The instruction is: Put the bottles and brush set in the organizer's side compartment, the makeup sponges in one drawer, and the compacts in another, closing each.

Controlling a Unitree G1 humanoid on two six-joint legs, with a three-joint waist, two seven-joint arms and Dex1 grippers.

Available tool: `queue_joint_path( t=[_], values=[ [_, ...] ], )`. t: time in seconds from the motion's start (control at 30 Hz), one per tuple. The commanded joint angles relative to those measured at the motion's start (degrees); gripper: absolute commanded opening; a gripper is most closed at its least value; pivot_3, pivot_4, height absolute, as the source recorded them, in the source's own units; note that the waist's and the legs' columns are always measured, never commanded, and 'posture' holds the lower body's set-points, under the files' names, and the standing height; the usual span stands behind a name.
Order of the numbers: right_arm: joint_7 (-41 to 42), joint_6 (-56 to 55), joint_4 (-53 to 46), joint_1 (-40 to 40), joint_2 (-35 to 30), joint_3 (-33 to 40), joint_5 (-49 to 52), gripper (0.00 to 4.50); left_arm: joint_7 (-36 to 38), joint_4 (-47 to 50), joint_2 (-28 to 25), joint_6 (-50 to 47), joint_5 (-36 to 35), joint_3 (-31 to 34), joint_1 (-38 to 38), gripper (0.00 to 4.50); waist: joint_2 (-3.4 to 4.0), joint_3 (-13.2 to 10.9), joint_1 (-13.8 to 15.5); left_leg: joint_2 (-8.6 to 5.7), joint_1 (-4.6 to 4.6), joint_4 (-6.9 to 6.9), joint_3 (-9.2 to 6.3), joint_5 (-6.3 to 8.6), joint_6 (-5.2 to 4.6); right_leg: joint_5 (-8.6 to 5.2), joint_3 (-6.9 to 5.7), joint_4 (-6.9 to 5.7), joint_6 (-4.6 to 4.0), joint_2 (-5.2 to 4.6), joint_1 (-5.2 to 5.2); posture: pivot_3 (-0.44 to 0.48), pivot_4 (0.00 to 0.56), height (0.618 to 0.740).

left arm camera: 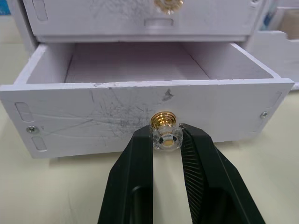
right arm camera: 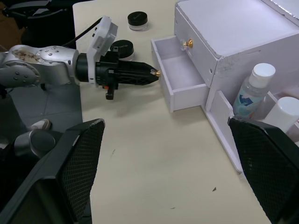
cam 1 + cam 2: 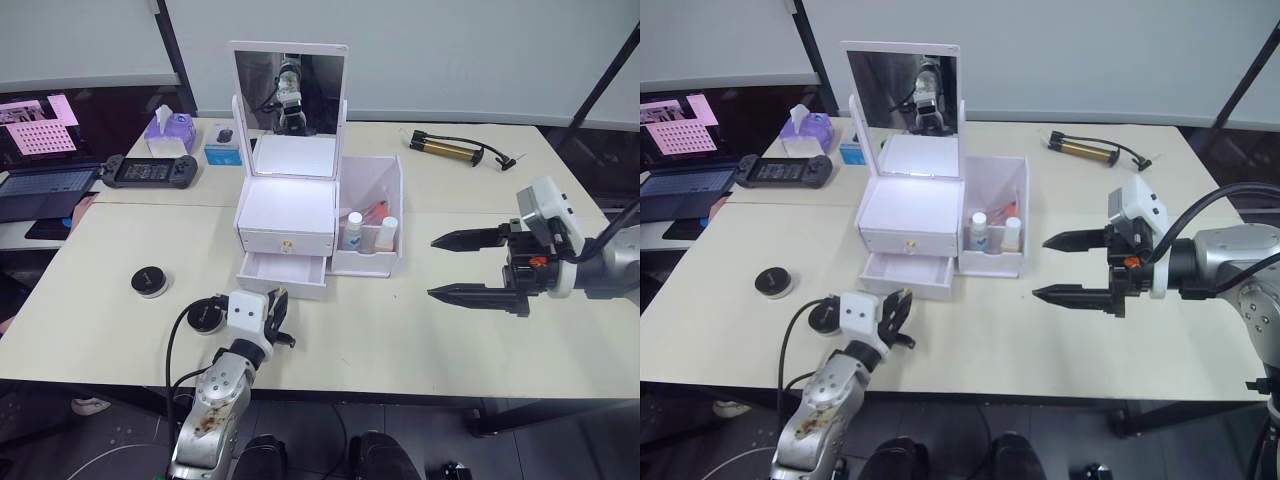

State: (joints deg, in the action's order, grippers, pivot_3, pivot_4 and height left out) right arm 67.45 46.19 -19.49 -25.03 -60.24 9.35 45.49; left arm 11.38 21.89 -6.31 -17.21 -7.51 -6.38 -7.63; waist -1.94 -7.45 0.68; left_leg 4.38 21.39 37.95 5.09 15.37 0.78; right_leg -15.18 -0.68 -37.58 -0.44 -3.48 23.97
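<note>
Left end effector, nearest the lens: fingers pinched on the gold-and-clear knob of the organizer's lower drawer, pulled out and apparently empty. Organizer: white, rigid, probably light, so liable to slide; best handled by the knob. Side compartment: two bottles upright. Compacts, two: black, hard, likely slippery, on the tabletop left of the drawer. Right end effector: spread wide, empty, beside the organizer.
</note>
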Motion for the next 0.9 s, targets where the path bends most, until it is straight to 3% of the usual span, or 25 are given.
queue_joint_path(
  t=[0.03, 0.3, 0.73, 0.9],
  values=[
    [0.37, -0.82, -0.23, -2.18, 0.26, -0.18, 0.08, 4.50, 3.34, 7.47, -1.08, -3.89, -5.29, -0.26, -2.53, 0.54, 0.01, 0.00, 0.02, 0.00, 0.01, 0.00, 0.00, 0.00, 0.00, -0.01, 0.01, 0.00, 0.02, 0.00, 0.01, 0.000, 0.150, 0.689],
    [1.57, -1.18, 1.78, -5.45, 1.32, -3.23, -1.11, 4.50, 6.16, 14.67, -4.24, -9.97, -11.47, -0.37, -5.10, 0.54, 0.01, -0.01, 0.18, -0.02, 0.03, 0.00, -0.02, 0.01, -0.02, -0.01, 0.00, 0.03, 0.01, -0.02, 0.02, 0.000, 0.150, 0.689],
    [3.70, -3.25, 5.93, -10.60, 4.03, -7.14, -4.97, 4.50, 7.44, 16.35, -6.46, -13.60, -15.98, 0.27, -5.63, 0.54, 0.03, -0.01, 0.20, -0.03, 0.10, 0.00, -0.05, 0.01, -0.03, 0.02, -0.02, 0.06, -0.05, -0.02, 0.06, 0.000, 0.150, 0.689],
    [5.05, -4.29, 7.80, -12.46, 4.39, -7.65, -6.23, 4.50, 11.04, 18.31, -8.39, -12.91, -22.14, 5.11, -6.82, 2.15, 0.04, -0.02, 0.11, -0.02, 0.10, 0.00, -0.05, 0.01, -0.03, 0.02, -0.02, 0.05, -0.05, -0.02, 0.07, 0.000, 0.150, 0.689]
  ],
)
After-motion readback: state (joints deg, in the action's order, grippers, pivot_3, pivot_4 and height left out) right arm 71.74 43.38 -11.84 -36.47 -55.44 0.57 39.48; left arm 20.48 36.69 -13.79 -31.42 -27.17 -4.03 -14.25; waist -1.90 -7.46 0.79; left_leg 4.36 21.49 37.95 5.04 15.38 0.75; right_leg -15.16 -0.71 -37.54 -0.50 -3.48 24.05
